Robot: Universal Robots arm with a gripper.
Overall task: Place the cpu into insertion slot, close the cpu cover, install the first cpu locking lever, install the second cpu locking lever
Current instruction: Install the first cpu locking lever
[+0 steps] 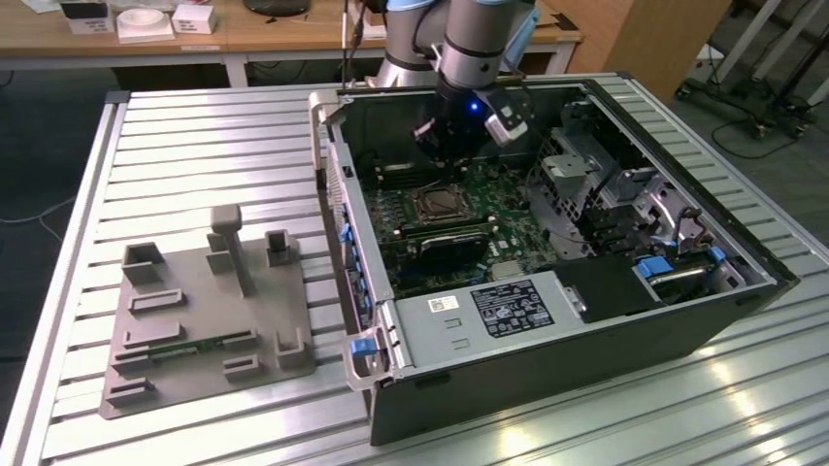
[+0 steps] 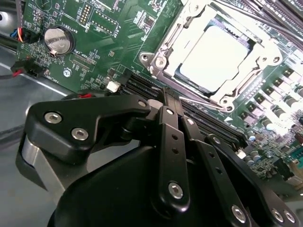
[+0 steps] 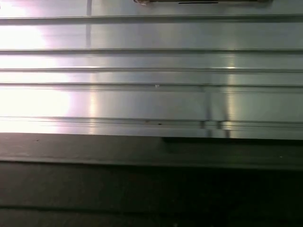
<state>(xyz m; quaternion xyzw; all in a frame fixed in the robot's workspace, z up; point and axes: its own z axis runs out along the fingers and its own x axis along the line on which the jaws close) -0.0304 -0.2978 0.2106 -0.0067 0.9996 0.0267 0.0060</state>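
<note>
Tool (image 2: 163,97): nearest the lens in the second wrist view; black fingers pressed together, clamped on nothing, poised just beside the socket.
Cpu (image 2: 218,59): seated in the insertion slot (image 2: 161,59).
Cpu cover (image 2: 258,59): apparently down over the chip edges.
Step in hand: judged lever locking; calls for hooking a thin lever.
Hard to make out: lever positions; fingertips past the linkage.

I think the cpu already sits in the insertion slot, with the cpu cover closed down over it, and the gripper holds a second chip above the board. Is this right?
One thing is wrong: the gripper holds nothing; in the second wrist view its fingers are shut together and empty. The rest stands: the cpu lies in the insertion slot with the cpu cover down around it.
</note>
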